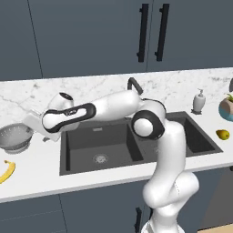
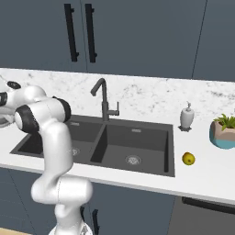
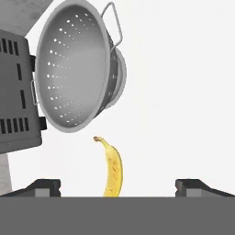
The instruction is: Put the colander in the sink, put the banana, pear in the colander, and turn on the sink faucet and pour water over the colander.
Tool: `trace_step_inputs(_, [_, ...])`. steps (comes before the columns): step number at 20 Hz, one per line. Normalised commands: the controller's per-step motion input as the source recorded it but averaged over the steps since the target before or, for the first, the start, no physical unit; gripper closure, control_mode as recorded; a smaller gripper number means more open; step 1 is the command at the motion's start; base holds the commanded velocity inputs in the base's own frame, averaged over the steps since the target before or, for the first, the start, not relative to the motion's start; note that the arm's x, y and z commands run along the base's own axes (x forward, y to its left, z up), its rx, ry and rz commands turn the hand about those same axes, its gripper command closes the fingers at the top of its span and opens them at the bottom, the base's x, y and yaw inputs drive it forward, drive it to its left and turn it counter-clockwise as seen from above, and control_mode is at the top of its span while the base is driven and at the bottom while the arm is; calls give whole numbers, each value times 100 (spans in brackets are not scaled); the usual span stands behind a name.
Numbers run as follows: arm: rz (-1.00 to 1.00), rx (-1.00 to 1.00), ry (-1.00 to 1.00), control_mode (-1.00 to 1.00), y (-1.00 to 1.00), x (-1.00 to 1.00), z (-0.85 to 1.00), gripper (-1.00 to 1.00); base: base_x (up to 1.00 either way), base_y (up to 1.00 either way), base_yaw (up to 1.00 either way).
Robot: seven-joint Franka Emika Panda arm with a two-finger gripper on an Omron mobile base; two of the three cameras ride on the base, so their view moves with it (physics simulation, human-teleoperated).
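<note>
The silver perforated colander [image 1: 15,137] stands on the counter left of the dark double sink [image 1: 82,167]. The yellow banana [image 1: 7,171] lies in front of the colander. My gripper [image 3: 118,186] hovers open above the counter between colander and sink, with nothing between its fingers. In the hand view the colander [image 3: 75,69] is ahead and the banana [image 3: 112,167] lies on the counter beyond my fingertips [image 3: 45,186]. The pear [image 2: 188,159] rests on the counter right of the sink [image 2: 55,164]. The dark faucet [image 2: 104,98] rises behind the sink's divider.
A white soap dispenser [image 2: 186,116] and a potted plant in a blue bowl [image 2: 224,132] stand at the right of the sink. A dark grey slotted appliance [image 3: 13,92] sits right beside the colander. Dark cabinets hang above the marble backsplash.
</note>
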Motion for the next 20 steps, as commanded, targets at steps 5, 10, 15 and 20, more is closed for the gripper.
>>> trace_step_inputs(5, [-5, -1, 4, -100, 0, 1, -15, -100, 0, 0, 0])
trace_step_inputs(10, [-10, -6, 7, -100, 0, 0, -36, -100, 0, 0, 0])
trace_step_inputs(15, [-8, -1, 1, -100, 1, 26, -11, -100, 0, 0, 0])
trace_step_inputs(20, [-7, 0, 0, -100, 11, 42, -6, -100, 0, 0, 0])
